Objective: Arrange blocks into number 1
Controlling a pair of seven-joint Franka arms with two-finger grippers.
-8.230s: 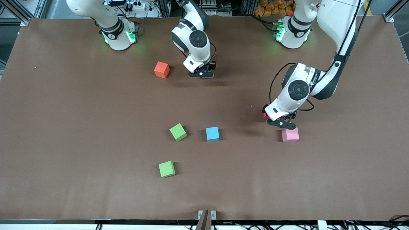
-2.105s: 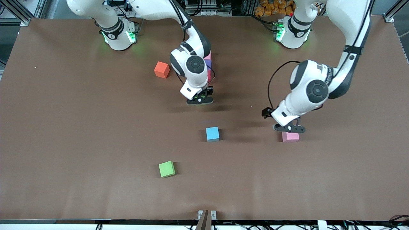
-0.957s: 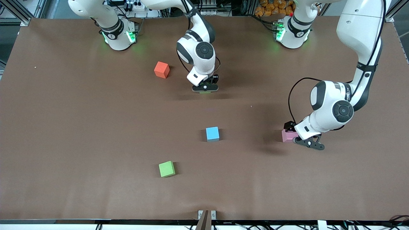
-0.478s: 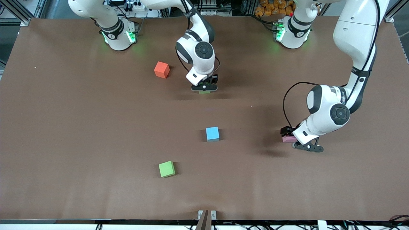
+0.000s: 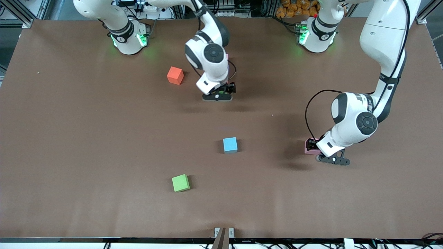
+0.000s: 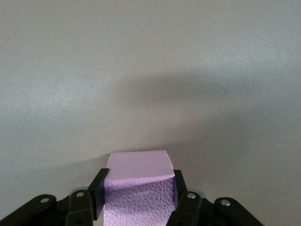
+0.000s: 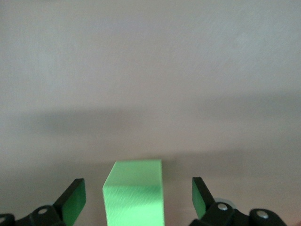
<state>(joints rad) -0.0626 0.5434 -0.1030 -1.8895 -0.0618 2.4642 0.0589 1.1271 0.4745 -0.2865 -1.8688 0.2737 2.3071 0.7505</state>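
Observation:
My left gripper [image 6: 138, 184] is closing on a pink block [image 6: 137, 165], both pads near its sides. In the front view this pink block [image 5: 309, 146] rests on the table at the left arm's end, half covered by the left gripper [image 5: 320, 152]. My right gripper [image 7: 137, 193] stands open around a green block [image 7: 134, 188], with a gap on each side. In the front view the right gripper [image 5: 218, 97] covers that block, beside the orange block [image 5: 175, 75]. A light blue block [image 5: 230, 145] and a second green block [image 5: 180, 182] lie nearer the front camera.
The brown table [image 5: 86, 145] is bare toward the front view's right edge. The right arm reaches down over the middle of the table near the bases and hides what lies under it. The left arm's cable loops above the pink block.
The right gripper has opened and let go of the green block, then risen slightly. The left gripper has come down on the pink block and is closing on it.

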